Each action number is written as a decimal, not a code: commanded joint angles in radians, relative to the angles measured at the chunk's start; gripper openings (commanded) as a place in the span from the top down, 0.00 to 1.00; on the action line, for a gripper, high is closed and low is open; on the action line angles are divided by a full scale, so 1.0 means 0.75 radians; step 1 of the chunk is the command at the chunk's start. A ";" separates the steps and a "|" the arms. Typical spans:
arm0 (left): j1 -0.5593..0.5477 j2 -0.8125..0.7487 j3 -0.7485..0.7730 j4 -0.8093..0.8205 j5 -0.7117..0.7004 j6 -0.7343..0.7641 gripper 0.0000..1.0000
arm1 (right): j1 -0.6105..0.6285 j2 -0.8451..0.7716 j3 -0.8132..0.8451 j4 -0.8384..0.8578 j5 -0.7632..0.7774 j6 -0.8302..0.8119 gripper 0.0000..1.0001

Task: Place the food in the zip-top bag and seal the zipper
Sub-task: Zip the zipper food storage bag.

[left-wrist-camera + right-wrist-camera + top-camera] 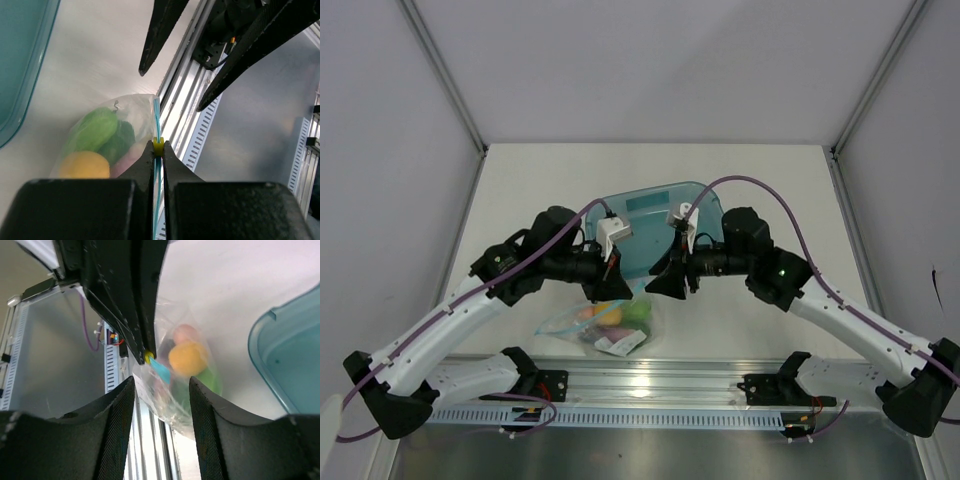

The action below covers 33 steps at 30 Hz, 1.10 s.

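The clear zip-top bag [608, 325] lies near the table's front edge with the food inside. In the left wrist view I see a bright green chunk [94, 131], an orange-yellow ball [85, 166] and a dark green piece [118, 144]. My left gripper [158, 146] is shut on the teal zipper [157, 117] at its small yellow slider [158, 144]. My right gripper [161, 385] is open just above the bag [175, 390], with the end of the teal zipper between its fingers. The eggplant lies beside the white label.
The translucent teal tray [655, 225] lies behind the grippers, partly under both wrists. An aluminium rail [650, 382] runs along the table's front edge right beside the bag. White walls enclose the table at left, right and back.
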 commanded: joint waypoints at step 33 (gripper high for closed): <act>-0.006 -0.017 0.011 0.067 0.112 0.027 1.00 | 0.025 0.286 0.184 0.005 -0.295 0.013 1.00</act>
